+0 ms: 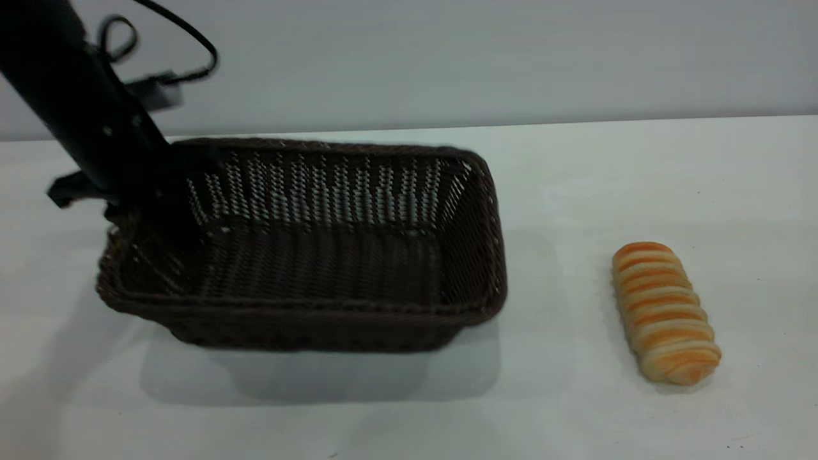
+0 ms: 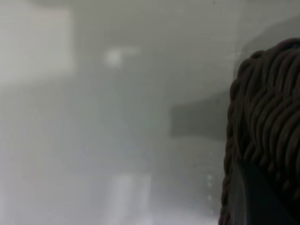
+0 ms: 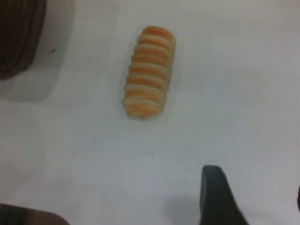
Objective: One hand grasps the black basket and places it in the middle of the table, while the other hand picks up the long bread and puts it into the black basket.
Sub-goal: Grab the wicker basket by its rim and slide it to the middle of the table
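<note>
The basket hangs off the table at its left end, where the left gripper comes down over the rim; a shadow shows on the table under its base, and the whole thing tilts a little. The gripper's black body merges with the dark weave there, but the lifted end and the left wrist view, filled at one side by braided rim with a dark finger against it, make it fair to judge the gripper clamped on that rim. So the first half of the task looks to be in progress: the basket is carried, already roughly mid-table in the exterior view, but not yet set down.

Outward from there, the bread lies ridged side up on the bare table, well apart from the basket's right end. The right gripper is outside the exterior view. In the right wrist view the bread sits clear ahead, a corner of the basket off to one side, and a single dark finger shows at the frame's edge; its partner is barely in view at the frame's corner, so the jaws appear spread and hold nothing.

Left to do, as I judge it: lower and release the basket, then the entire bread half, meaning reach, grasp, carry and drop in.
</note>
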`<state>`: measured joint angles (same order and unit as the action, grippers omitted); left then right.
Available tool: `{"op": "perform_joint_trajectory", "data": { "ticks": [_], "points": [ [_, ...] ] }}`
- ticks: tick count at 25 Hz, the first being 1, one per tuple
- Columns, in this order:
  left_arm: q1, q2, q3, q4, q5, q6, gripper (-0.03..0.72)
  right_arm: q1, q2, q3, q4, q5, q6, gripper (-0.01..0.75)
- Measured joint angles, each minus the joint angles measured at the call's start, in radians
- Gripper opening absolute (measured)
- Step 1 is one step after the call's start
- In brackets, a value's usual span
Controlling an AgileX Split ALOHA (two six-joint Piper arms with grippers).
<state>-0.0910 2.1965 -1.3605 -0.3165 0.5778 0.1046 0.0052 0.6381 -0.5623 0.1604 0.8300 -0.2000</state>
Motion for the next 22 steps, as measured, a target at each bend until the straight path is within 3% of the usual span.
{"op": "perform_joint_trajectory", "data": {
  "ticks": [11,19,22],
  "points": [
    [-0.025,0.04,-0.027,-0.004,0.01,0.005,0.16,0.0,0.0,0.0,0.0,0.001,-0.001,0.391],
    [-0.025,-0.014,-0.028,0.071,0.063,-0.009,0.522,0.0,0.0,0.0,0.028,0.002,-0.007,0.391],
    [-0.026,-0.11,-0.028,0.143,0.09,-0.066,0.575,0.0,0.024,0.0,0.137,0.003,-0.072,0.391]
  ]
}}
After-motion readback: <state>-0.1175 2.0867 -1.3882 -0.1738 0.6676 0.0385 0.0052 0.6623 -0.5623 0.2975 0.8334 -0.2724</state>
